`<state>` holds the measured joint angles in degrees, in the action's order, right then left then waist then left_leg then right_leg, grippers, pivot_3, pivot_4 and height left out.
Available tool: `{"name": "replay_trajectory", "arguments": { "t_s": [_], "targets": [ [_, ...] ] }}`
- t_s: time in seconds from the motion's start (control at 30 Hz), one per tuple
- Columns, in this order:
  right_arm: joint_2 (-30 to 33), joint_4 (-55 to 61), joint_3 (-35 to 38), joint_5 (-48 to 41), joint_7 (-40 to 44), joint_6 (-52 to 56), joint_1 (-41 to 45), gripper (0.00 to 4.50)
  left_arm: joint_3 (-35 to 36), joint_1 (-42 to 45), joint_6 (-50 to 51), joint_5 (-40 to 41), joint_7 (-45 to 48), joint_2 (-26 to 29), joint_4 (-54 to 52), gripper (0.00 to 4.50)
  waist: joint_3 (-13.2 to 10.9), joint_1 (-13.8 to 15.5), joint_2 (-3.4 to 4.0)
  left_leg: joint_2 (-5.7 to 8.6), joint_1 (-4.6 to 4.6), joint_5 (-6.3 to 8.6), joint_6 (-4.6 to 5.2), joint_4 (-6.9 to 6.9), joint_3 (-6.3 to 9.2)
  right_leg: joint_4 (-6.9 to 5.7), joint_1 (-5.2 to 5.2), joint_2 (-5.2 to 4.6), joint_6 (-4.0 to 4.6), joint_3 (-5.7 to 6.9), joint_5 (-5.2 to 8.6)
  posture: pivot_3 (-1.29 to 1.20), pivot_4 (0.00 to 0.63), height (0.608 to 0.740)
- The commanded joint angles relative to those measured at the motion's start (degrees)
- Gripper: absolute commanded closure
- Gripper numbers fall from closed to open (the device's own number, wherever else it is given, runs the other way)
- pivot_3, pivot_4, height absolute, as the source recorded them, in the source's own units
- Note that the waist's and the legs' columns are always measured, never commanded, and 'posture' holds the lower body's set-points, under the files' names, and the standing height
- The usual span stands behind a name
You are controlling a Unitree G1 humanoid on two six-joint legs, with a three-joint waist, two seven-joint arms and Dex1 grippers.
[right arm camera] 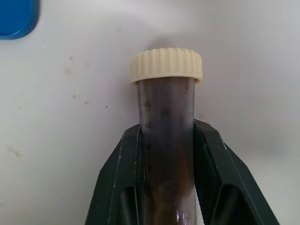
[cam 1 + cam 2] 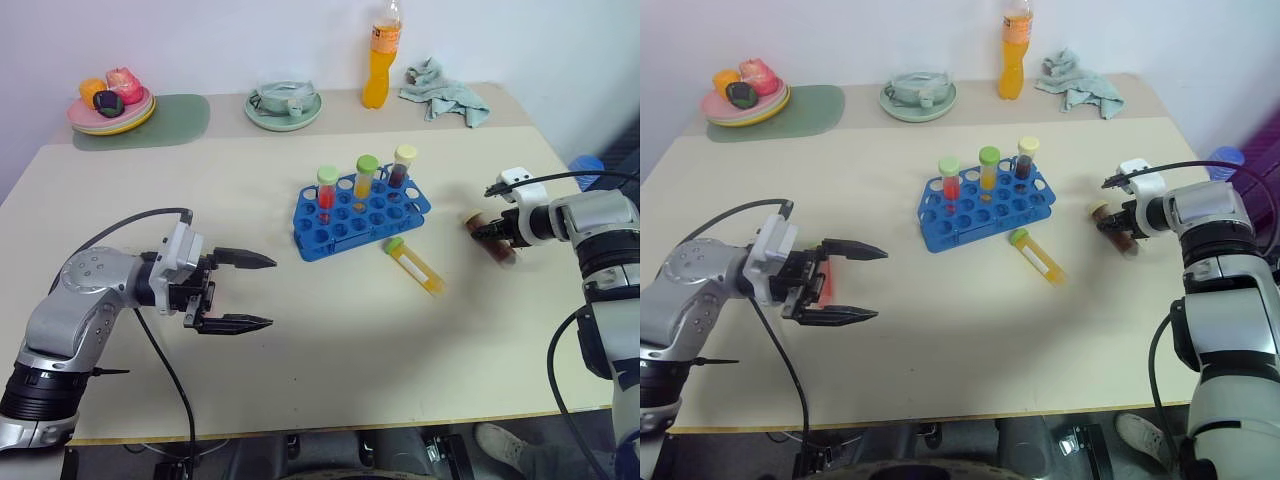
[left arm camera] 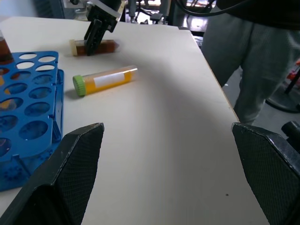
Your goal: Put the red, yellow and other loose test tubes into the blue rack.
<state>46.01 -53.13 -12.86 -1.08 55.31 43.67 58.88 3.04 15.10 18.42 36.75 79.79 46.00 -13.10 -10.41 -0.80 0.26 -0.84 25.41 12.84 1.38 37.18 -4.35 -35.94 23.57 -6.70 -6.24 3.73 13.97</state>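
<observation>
Left gripper (image 2: 255, 292): fingers spread wide, holding nothing.
Yellow tube (image 2: 414, 267): flat on the table (image 2: 300, 370), green cap toward the blue rack (image 2: 360, 213).
Right gripper (image 2: 492, 231): clamped on the brown tube (image 1: 168, 140) (lying flat, cream cap rackward).
Rack: three tubes upright.

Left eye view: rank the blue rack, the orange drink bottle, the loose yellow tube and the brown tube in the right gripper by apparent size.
1. Blue rack, clearly largest.
2. Orange drink bottle; it stands farther back, so it may be bigger than it looks.
3. Loose yellow tube.
4. Brown tube, partly hidden by the right gripper; probably alike to the yellow one.
</observation>
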Motion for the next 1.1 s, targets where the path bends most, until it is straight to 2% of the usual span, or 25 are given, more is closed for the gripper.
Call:
{"name": "replay_trajectory", "arguments": {
  "t_s": [0.03,0.1,0.2,0.33,0.4,0.5,0.6,0.7,0.8,0.93,1.1],
  "targets": [
    [0.8,4.2,1.2,-0.1,2.8,-0.8,-0.6,3.69,0.4,0.3,-0.1,0.5,-0.3,-0.2,-1.8,0.0,0.0,0.0,0.0,0.0,0.0,0.0,0.0,0.0,-0.02,-0.01,0.02,0.0,0.0,-0.02,0.0,0.0,0.15,0.74],
    [2.7,10.7,2.8,-2.2,6.0,0.1,-3.0,3.69,0.5,0.2,0.0,0.6,-0.6,-0.3,-2.0,0.0,0.0,0.1,0.0,0.0,0.01,0.0,0.0,-0.01,-0.04,-0.05,0.05,0.0,-0.01,-0.05,0.0,0.0,0.15,0.74],
    [7.0,27.7,7.8,-8.6,12.1,2.6,-10.3,3.69,0.7,-0.1,0.1,0.6,-1.4,-0.5,-2.4,0.0,0.0,0.4,0.02,0.0,0.05,0.0,0.0,-0.01,-0.02,-0.1,0.09,-0.03,-0.05,-0.06,0.03,0.0,0.15,0.74],
    [8.0,48.5,17.7,-17.9,11.9,7.5,-20.2,3.69,1.1,-0.3,0.1,0.5,-2.9,-1.0,-2.7,0.0,0.0,0.4,0.01,0.0,0.01,0.0,0.0,0.02,-0.04,-0.12,0.08,-0.05,-0.07,-0.06,0.04,0.0,0.15,0.74],
    [3.8,56.2,24.0,-22.2,8.4,6.6,-24.5,3.69,1.5,-0.1,0.1,0.5,-4.2,-1.6,-2.6,0.0,0.0,0.3,-0.06,-0.04,-0.03,0.0,-0.01,0.05,-0.02,-0.16,0.04,-0.04,-0.07,-0.06,0.04,0.0,0.15,0.74],
    [-8.7,60.7,32.1,-27.6,-0.2,-0.5,-27.5,3.69,1.6,0.4,-0.1,0.4,-6.0,-2.7,-2.1,0.0,0.1,-0.1,-0.14,-0.1,-0.12,-0.01,-0.05,0.04,0.03,-0.17,-0.01,0.0,-0.06,-0.08,0.04,0.0,0.15,0.74],
    [-19.6,59.7,34.9,-30.5,-4.5,-9.1,-28.7,3.69,1.2,1.9,0.0,0.9,-8.5,-5.5,-1.2,0.0,0.0,0.3,-0.12,-0.08,-0.13,-0.03,-0.07,0.07,0.01,-0.2,-0.02,0.02,-0.06,-0.12,0.03,0.0,0.15,0.74],
    [-27.3,57.4,33.3,-26.2,-10.9,-21.4,-29.6,3.69,0.5,2.7,0.0,0.6,-10.5,-8.1,-0.9,0.0,0.0,0.7,-0.12,-0.01,-0.06,-0.03,-0.05,0.12,-0.01,-0.19,-0.02,0.02,-0.11,-0.12,0.01,0.0,0.15,0.74],
    [-32.9,49.2,30.4,-18.5,-18.0,-37.2,-28.7,3.69,0.2,2.9,-0.4,-0.1,-11.8,-9.8,-0.6,0.0,0.0,0.7,-0.12,0.01,-0.06,-0.03,-0.06,0.12,-0.02,-0.19,-0.04,0.02,-0.12,-0.12,0.0,0.0,0.15,0.74],
    [-36.2,37.1,29.3,-14.6,-21.9,-51.7,-26.9,3.69,0.6,3.7,-0.6,-0.3,-13.2,-10.9,-0.1,0.0,0.0,0.1,-0.12,0.03,-0.08,-0.06,-0.09,0.1,-0.01,-0.21,-0.03,0.03,-0.12,-0.12,0.0,0.0,0.15,0.74],
    [-36.9,24.3,29.3,-13.8,-24.5,-62.1,-22.8,3.69,0.1,4.3,-0.8,-0.3,-14.5,-12.3,0.3,0.0,0.0,-0.2,-0.11,0.02,-0.08,-0.16,-0.26,0.06,-0.01,-0.21,-0.02,0.04,-0.12,-0.13,0.01,0.0,0.15,0.74]
  ]
}}
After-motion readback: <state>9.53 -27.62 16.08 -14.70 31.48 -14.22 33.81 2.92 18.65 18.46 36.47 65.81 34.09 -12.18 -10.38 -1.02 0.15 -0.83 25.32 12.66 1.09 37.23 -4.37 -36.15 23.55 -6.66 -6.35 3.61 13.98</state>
